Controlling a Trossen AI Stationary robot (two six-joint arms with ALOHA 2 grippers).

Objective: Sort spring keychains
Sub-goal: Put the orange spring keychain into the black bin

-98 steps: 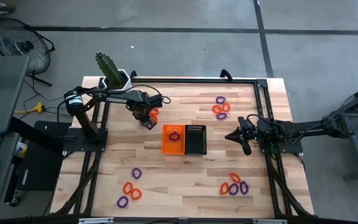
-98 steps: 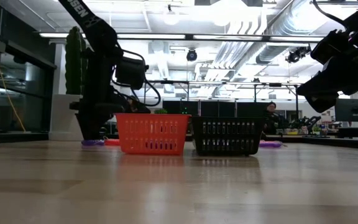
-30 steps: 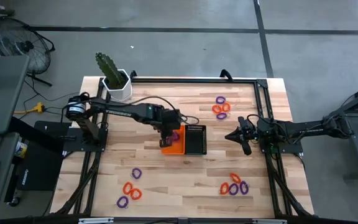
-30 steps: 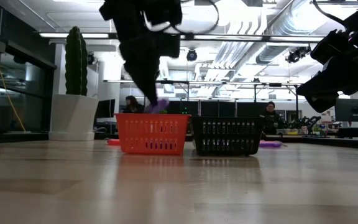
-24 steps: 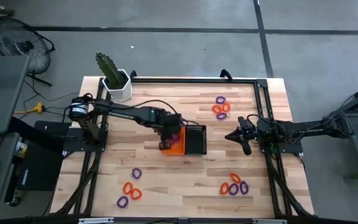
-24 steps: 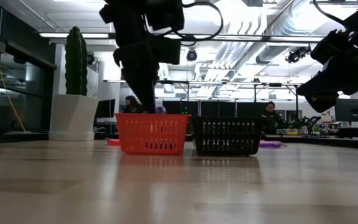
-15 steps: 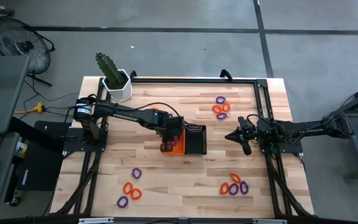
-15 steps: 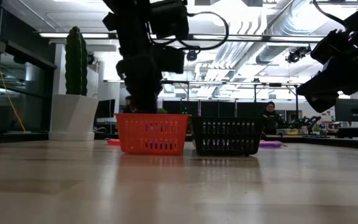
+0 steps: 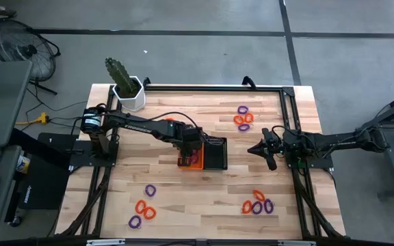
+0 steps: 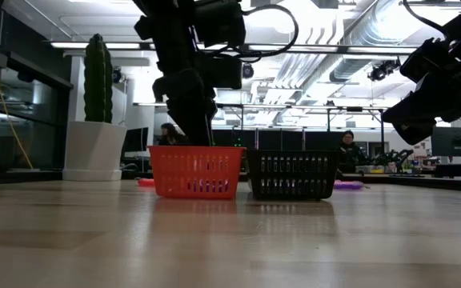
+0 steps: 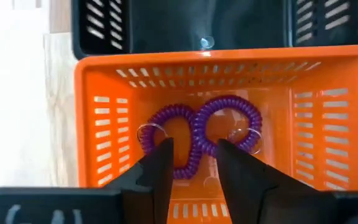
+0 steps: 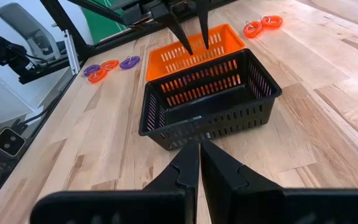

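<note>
Two purple spring keychains (image 11: pixel 197 134) lie inside the orange bin (image 11: pixel 92 124); the left end effector (image 11: pixel 192 163) hangs just above them, fingers apart and empty. They look light, springy; best pinched across one coil side.

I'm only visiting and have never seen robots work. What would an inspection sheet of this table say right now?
Surface: wooden table, black frame round it.
Job's things: two purple keychains in the orange bin; black bin beside it looks empty; loose orange and purple keychains in four clusters on the table.
Clutter: potted cactus at a back corner.
Grippers: left pincer open above the orange bin, holding nothing; right pincer shut, waiting at the table's right side, facing the bins.
Cables: cable along the left arm.
Surroundings: concrete floor, fan, people far behind.
</note>
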